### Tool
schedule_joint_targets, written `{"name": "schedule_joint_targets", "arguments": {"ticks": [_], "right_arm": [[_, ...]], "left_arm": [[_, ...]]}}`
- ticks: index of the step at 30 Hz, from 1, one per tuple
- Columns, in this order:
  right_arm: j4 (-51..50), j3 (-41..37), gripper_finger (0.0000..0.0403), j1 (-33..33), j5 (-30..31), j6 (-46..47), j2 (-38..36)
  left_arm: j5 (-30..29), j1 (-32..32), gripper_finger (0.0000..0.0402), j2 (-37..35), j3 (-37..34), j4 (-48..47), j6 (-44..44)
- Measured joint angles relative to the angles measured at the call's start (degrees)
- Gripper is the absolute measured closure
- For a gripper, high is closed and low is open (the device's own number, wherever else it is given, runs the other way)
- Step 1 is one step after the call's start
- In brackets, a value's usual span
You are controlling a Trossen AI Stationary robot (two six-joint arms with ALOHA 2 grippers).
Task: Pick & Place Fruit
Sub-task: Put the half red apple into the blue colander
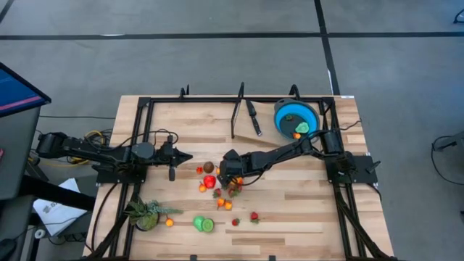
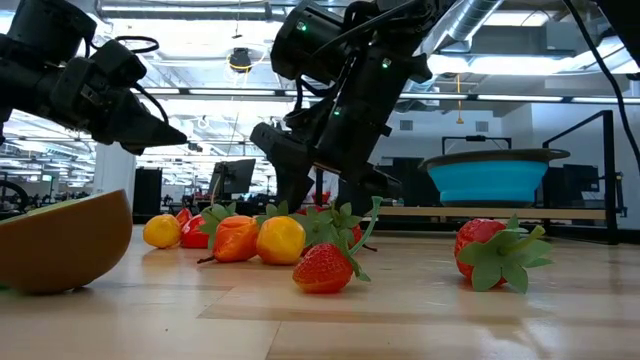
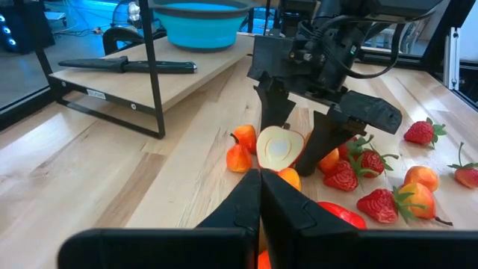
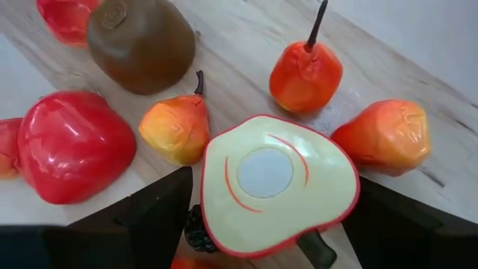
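At the middle of the wooden table point(image 1: 290, 210), the right tool point(image 1: 230, 176) hangs over a cluster of toy fruit point(image 1: 215, 185), its two dark fingers point(image 3: 275, 108) clamped on either side of a cream-faced, red-rimmed half fruit point(image 4: 275, 181). Just beside that half fruit lie a brown fruit point(image 4: 142, 43), a large glossy red fruit point(image 4: 75, 146) and three small orange-red pears point(image 4: 306, 75). Strawberries point(image 2: 325, 268) lie a little farther from the cluster, toward the table's front edge. A blue bowl point(image 1: 295, 118) stands well apart from the cluster, at the far right corner, with fruit already in it. A black-handled knife point(image 1: 252, 117) lies near the bowl. The left tool point(image 1: 184, 156), fingers pressed together and empty, hovers just beside the cluster. A spiky green plant point(image 1: 147, 214) lies at the table's front left.
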Motion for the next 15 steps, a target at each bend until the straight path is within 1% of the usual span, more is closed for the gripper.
{"name": "schedule_joint_targets", "arguments": {"ticks": [15], "right_arm": [[0.1, 0.0, 0.0092, 0.0, 0.3, -2.5, 0.0]], "left_arm": [[0.0, 0.0, 0.0401, 0.0, 0.0, 0.0, -0.1]]}}
